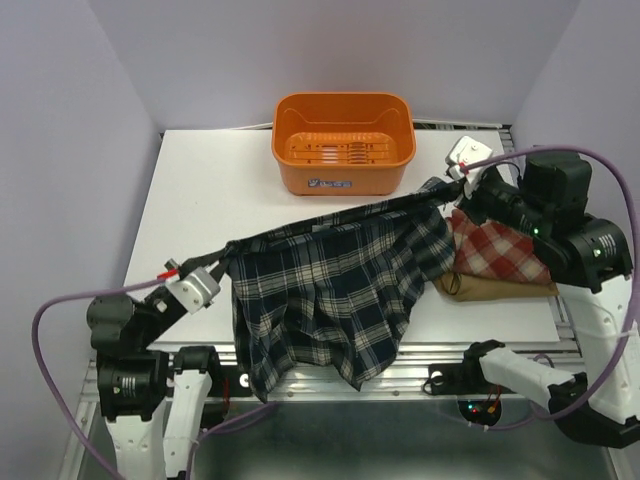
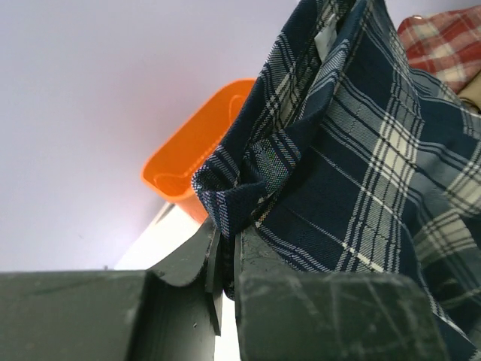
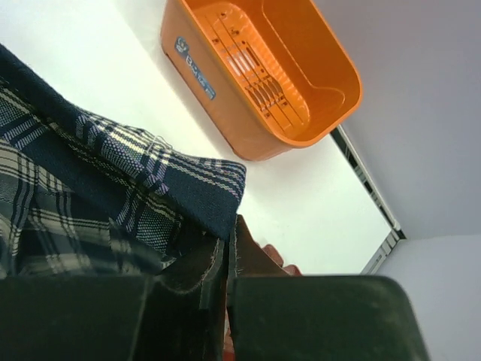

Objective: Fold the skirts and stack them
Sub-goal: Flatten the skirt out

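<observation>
Grips the navy skirt (image 1: 330, 290) by both waistband ends: with the left gripper (image 1: 218, 268) at left of centre in the top view, and with the right gripper (image 1: 462, 183) at upper right. Pinches each end tight on a bunched corner of cloth, as seen close up in both wrist views. Stretches the waistband in a raised diagonal from lower left to upper right, above the table (image 1: 210, 190). Lets the rest hang toward the bottom of the frame, with the hem draped past the table's near edge onto the metal rail (image 1: 320, 378) between the arm bases. Hides, on its right side, the left edge of the red skirt (image 1: 495, 250); touching or not, cannot tell. Stacks that red skirt, folded, at right of the frame on the tan skirt (image 1: 490, 287), with only a tan strip showing along the stack's lower edge, close to the table's right edge. Leaves bare white tabletop at upper left, plus a narrow band between the waistband and the basket (image 1: 345, 180), at top centre near the far edge. Keeps the right gripper near the basket's lower right corner, apart from it.
</observation>
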